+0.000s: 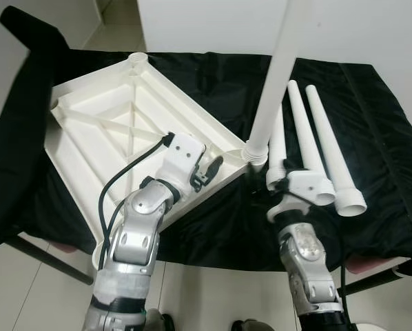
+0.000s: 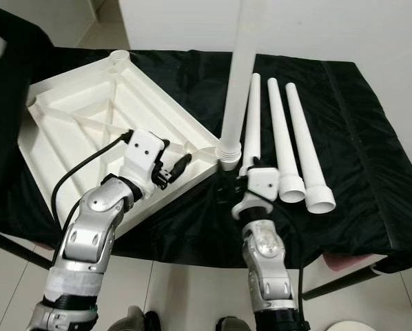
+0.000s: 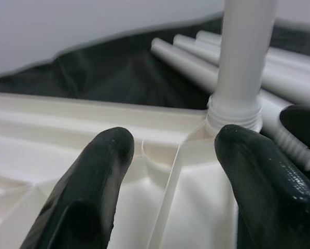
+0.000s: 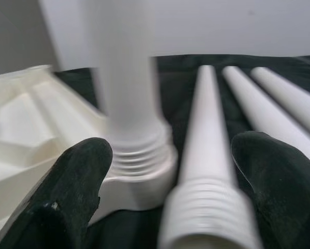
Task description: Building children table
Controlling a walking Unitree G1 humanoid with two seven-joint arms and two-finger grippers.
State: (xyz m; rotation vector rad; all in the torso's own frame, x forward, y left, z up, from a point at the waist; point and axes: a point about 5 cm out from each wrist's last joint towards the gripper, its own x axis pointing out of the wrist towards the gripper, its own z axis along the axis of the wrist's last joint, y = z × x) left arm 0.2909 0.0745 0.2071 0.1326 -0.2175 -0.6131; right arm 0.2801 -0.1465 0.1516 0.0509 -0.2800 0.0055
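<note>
Left eye view, read from left to right: white tabletop, upside down on a bench draped in black cloth, ribbed underside up, filling the left half of the frame; inverted, presumably, so the corner sockets face up to take the legs. At lower centre-left, left tool over the tabletop's near edge, fingers parted and nothing between them, aimed at the corner socket; seemingly placed to steady that edge, though contact with the plastic cannot be made out. Just right of centre, one white leg upright in that corner socket, its threaded collar seated at the rim and its shaft running off the top of the frame; whether fully screwed home cannot be told.

To the right of the standing leg, three spare legs side by side flat on the cloth, wide threaded ends toward the bottom of the frame, apparently laid out for easy pickup. At lower centre-right, right tool at the near end of the innermost spare leg, fingers spread wide either side of it and holding nothing; in the right wrist view, that leg's threaded end between the two black fingertips, likely the next piece to lift.
</note>
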